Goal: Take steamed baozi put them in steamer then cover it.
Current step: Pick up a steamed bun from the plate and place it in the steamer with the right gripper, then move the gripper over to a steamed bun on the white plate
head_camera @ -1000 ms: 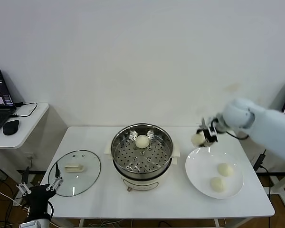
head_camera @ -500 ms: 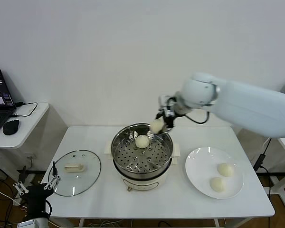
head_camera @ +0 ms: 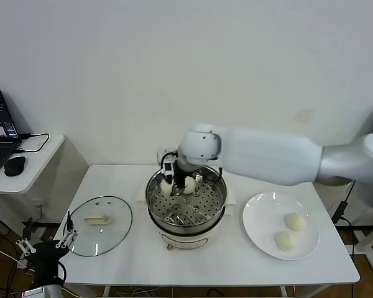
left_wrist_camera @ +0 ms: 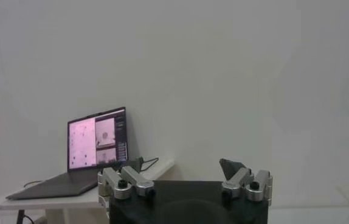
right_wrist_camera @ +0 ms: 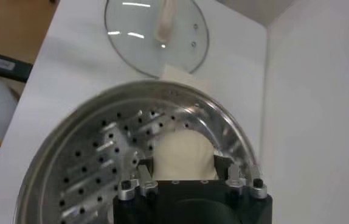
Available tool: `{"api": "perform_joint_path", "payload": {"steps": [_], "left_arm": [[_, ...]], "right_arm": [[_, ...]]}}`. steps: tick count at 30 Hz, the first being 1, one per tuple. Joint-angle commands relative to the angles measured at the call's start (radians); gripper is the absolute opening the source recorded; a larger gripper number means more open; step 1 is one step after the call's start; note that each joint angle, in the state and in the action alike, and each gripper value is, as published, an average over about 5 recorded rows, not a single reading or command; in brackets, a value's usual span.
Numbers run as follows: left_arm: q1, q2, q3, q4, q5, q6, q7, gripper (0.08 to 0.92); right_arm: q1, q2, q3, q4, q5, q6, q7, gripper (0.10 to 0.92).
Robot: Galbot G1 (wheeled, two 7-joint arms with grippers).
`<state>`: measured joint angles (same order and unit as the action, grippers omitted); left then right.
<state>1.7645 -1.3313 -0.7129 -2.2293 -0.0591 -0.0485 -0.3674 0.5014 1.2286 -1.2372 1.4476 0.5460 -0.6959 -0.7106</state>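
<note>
While your right gripper [head_camera: 169, 184] held a baozi [right_wrist_camera: 183, 155] between its jaws low over the steamer [head_camera: 185, 202] tray beside another bun [head_camera: 188, 184], you needed to let go next; left jaws [left_wrist_camera: 185, 182] waited wide open.

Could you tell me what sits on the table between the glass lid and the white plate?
The steamer, seen in the head view, with the right end effector lowering a baozi into it.
</note>
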Motion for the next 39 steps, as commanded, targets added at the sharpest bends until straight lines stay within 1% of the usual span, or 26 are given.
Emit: {"api": "perform_joint_path", "payload": {"steps": [1, 8, 10, 11, 16, 19, 23, 29, 34, 39], "left_arm": [[0.000, -0.001, 0.000, -0.003, 0.001, 0.000, 0.000, 0.823], [0.002, -0.001, 0.004, -0.003, 0.001, -0.006, -0.003, 0.823], [0.003, -0.001, 0.004, -0.003, 0.001, -0.006, -0.002, 0.823], [0.003, -0.001, 0.004, -0.004, 0.002, -0.006, -0.002, 0.823], [0.002, -0.004, 0.010, -0.011, 0.006, -0.004, -0.001, 0.823], [0.002, -0.005, 0.014, -0.013, 0.008, -0.004, 0.000, 0.823], [0.003, -0.002, 0.014, -0.019, 0.008, -0.004, 0.001, 0.823], [0.002, 0.006, 0.017, -0.025, 0.008, -0.003, 0.002, 0.823], [0.004, 0.010, 0.032, -0.029, 0.015, -0.002, 0.005, 0.823], [0.008, 0.011, 0.037, -0.030, 0.020, -0.001, 0.006, 0.823]], "right_arm": [[-0.088, 0.097, -0.014, -0.088, -0.009, -0.030, 0.036, 0.619], [-0.115, 0.099, -0.011, -0.121, -0.044, -0.030, 0.033, 0.620], [-0.111, 0.094, -0.008, -0.120, -0.044, -0.030, 0.026, 0.633], [-0.105, 0.090, -0.006, -0.117, -0.042, -0.029, 0.020, 0.649], [-0.047, 0.048, 0.022, -0.071, -0.017, -0.028, -0.021, 0.776], [0.028, -0.014, 0.040, -0.025, -0.011, -0.016, -0.083, 0.815], [0.170, -0.178, 0.023, 0.082, -0.046, 0.057, -0.234, 0.822], [0.274, -0.463, -0.014, 0.227, -0.186, 0.220, -0.409, 0.823], [0.226, -0.711, -0.014, 0.308, -0.321, 0.351, -0.479, 0.822], [0.073, -0.876, 0.026, 0.350, -0.461, 0.417, -0.481, 0.823]]}}
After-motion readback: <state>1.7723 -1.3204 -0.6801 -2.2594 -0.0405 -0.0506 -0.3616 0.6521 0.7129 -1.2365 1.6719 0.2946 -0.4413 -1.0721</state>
